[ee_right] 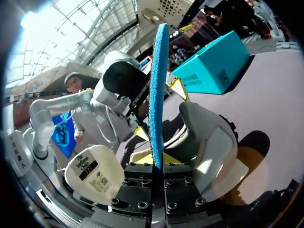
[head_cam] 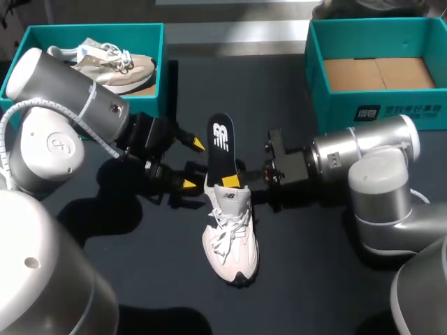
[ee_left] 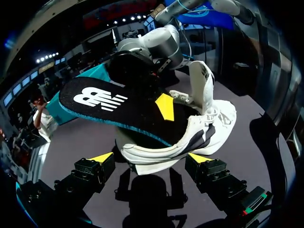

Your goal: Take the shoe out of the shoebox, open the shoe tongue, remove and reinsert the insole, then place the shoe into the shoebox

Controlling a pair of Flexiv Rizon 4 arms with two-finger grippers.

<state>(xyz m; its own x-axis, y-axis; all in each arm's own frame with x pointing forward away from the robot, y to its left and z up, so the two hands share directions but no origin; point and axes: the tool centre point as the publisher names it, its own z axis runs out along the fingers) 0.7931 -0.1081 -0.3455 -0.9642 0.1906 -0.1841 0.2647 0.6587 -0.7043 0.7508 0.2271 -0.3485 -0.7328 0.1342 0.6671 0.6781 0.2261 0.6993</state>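
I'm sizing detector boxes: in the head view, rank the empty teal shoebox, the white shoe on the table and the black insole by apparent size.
1. empty teal shoebox
2. white shoe
3. black insole, though its lower end is hidden inside the shoe.

A dark, matte worktop [head_cam: 307,279] spreads across the scene and carries hard-edged shadows. At its far left corner stands a teal box [head_cam: 91,29], open at the top. Inside it rests a beige-and-white sneaker [head_cam: 112,61] with white laces, its toe close to the box's right-hand wall.
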